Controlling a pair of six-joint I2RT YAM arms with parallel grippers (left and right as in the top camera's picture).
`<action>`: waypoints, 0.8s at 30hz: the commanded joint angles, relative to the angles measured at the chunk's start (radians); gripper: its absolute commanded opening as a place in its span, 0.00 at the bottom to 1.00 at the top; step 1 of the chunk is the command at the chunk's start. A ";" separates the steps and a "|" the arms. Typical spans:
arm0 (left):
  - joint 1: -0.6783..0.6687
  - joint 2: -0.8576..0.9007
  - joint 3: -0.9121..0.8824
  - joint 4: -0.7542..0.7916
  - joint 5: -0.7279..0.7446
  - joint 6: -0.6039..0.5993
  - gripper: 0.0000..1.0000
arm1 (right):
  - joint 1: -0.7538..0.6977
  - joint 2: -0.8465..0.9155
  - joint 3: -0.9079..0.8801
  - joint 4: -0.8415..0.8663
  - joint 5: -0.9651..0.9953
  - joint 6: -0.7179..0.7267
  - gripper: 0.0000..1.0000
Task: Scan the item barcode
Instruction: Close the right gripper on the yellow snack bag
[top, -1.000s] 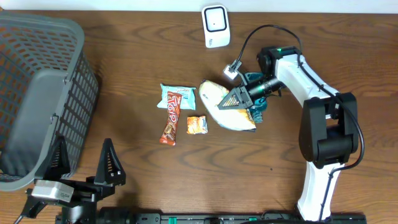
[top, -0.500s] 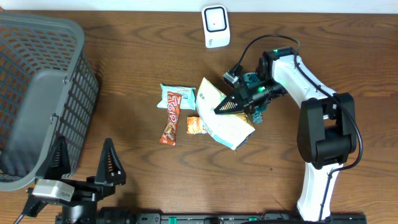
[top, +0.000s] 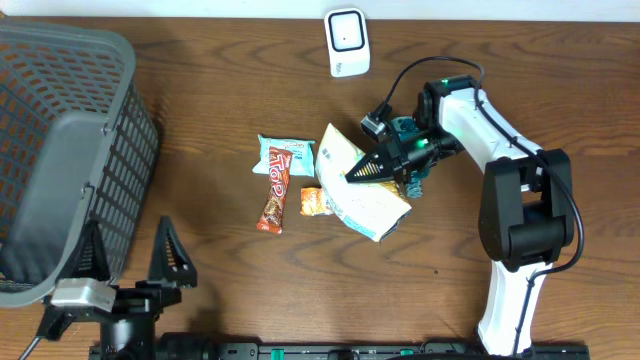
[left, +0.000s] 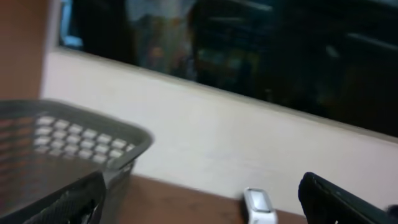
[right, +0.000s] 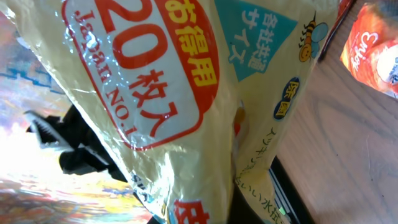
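A yellow bag of cleaning sheets with red Japanese print is the item; it hangs tilted above the table's middle. My right gripper (top: 362, 172) is shut on its upper edge. In the right wrist view the bag (right: 174, 93) fills about half of the frame and hides the fingers. The white barcode scanner (top: 346, 42) stands upright at the far edge, well apart from the bag, and shows small in the left wrist view as the scanner (left: 259, 209). My left gripper (top: 128, 262) is open and holds nothing at the near left edge.
A grey mesh basket (top: 60, 150) fills the left side, its rim (left: 74, 134) close to my left gripper. A blue-white packet (top: 285, 155), a red bar (top: 274, 195) and a small orange packet (top: 317, 201) lie left of the bag.
The right gripper has lifted and tipped the yellow bag, which was already held up a second ago and now hangs lower and leftward. The left gripper has shifted slightly left.
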 joint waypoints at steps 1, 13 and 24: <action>-0.003 -0.003 -0.018 -0.047 -0.111 -0.001 0.99 | -0.005 -0.007 -0.001 -0.003 -0.039 -0.016 0.01; -0.003 -0.003 -0.085 -0.238 -0.109 -0.002 0.99 | -0.005 -0.007 -0.001 0.016 0.013 -0.016 0.01; -0.003 -0.003 -0.098 -0.377 -0.109 -0.002 0.99 | -0.003 -0.007 -0.001 0.058 0.014 -0.016 0.01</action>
